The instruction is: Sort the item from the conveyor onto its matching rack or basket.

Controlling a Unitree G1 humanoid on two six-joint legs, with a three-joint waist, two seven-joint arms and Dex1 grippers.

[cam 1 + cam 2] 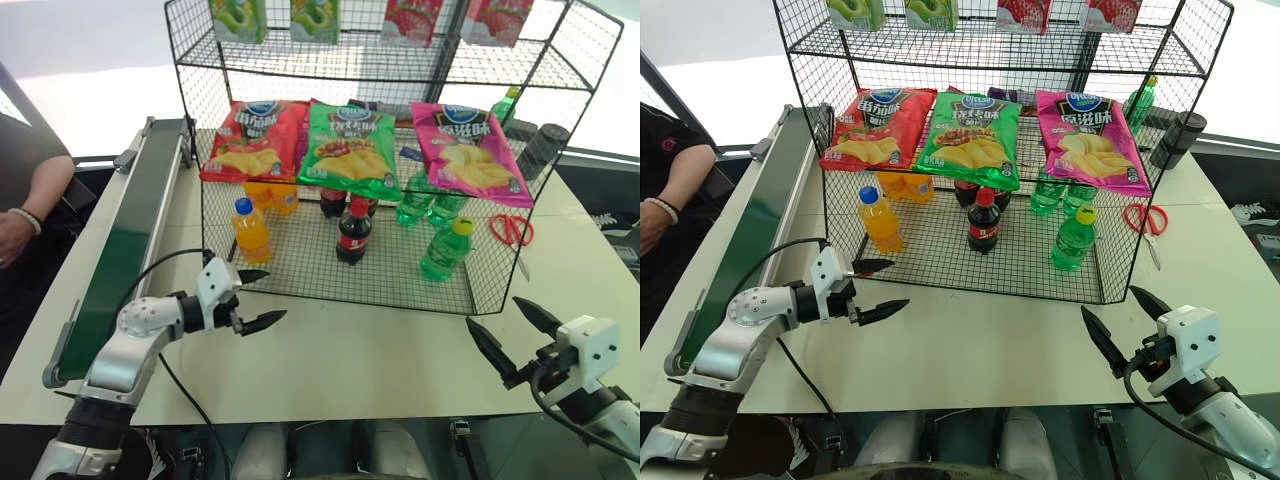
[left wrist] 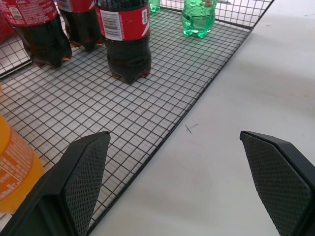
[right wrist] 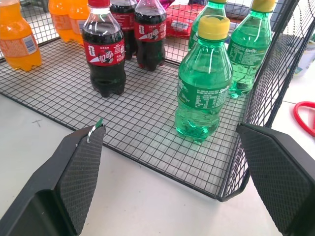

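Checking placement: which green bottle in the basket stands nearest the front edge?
The green soda bottle with the yellow cap, standing alone toward the front right of the wire basket; the other green bottles stand further back under the chip bags.

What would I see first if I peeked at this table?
Three bright snack bags, red, green and pink, lie on the sloped shelf of the black wire rack. Below them, in the bottom basket, stand an orange drink bottle, a cola bottle and a green soda bottle with a yellow cap. In front, the left gripper and right gripper hang open over the white table.
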